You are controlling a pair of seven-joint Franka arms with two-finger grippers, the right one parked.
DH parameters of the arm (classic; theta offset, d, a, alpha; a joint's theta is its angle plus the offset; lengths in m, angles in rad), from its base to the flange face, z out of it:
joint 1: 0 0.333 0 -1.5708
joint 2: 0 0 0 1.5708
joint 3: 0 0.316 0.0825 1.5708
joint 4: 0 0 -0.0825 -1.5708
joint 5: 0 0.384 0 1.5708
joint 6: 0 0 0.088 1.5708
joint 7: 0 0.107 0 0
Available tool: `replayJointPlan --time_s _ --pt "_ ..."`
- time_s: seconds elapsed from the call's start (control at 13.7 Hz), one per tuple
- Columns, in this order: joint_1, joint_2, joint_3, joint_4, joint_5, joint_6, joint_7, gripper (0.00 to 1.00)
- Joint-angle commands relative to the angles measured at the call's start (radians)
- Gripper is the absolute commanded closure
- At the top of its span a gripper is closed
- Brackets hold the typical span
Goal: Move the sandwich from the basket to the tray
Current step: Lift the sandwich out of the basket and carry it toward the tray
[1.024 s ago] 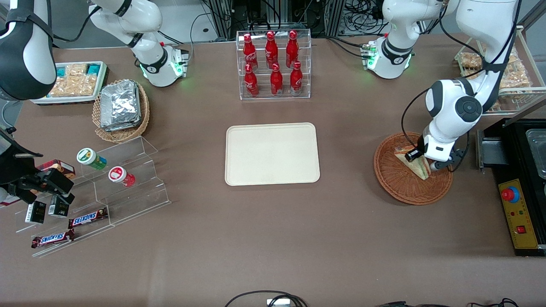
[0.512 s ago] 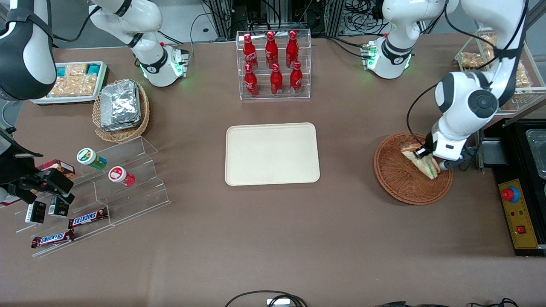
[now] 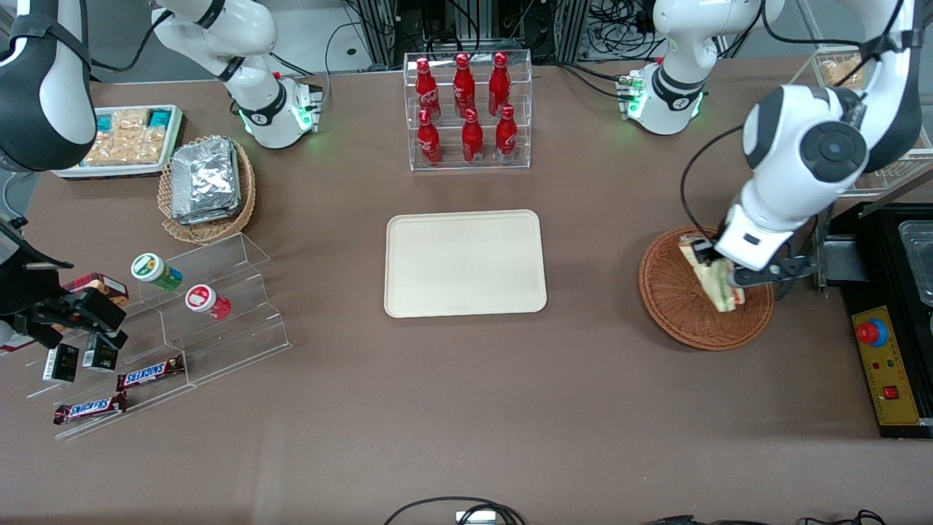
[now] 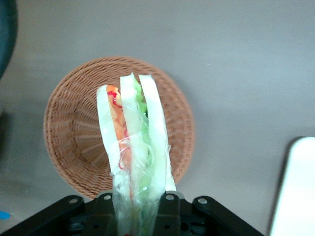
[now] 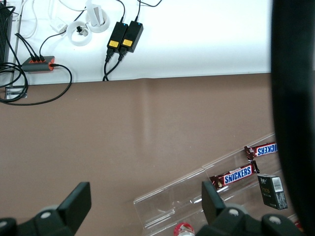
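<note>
My left gripper [image 3: 718, 271] is shut on the sandwich [image 3: 716, 288], a clear-wrapped wedge of white bread with green and orange-red filling, and holds it lifted above the reddish-brown wicker basket [image 3: 678, 306]. From the wrist, the sandwich [image 4: 134, 142] stands out between the two black fingers [image 4: 170, 216], with the gripper [image 4: 137, 216] closed on its lower end and the basket [image 4: 74, 142] well below it with nothing inside. The cream-beige tray [image 3: 465, 263] lies flat at the table's middle, toward the parked arm from the basket; its rim [image 4: 295, 187] shows in the wrist view.
A clear rack of red bottles [image 3: 467, 109] stands farther from the front camera than the tray. A black unit with a red button [image 3: 885, 357] sits beside the basket at the working arm's end. A tan basket of foil packets [image 3: 206, 186] and acrylic snack steps [image 3: 175, 321] lie toward the parked arm's end.
The gripper has risen out of the basket with the sandwich, which now hangs more upright and clear of the wicker. The arm's wrist has swung upward and slightly toward the tray.
</note>
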Motion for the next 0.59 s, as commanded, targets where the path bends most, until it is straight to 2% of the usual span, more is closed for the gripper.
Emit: replayJointPlan --time_s 0.0,0.37,0.51 --pt "0.003 0.028 -0.083 0.057 0.013 -0.021 0.021 1.0" --pt "0.002 0.086 -0.253 0.115 0.045 -0.02 0.008 1.0" --pt "-0.016 0.121 -0.304 0.123 0.053 -0.02 -0.072 1.0"
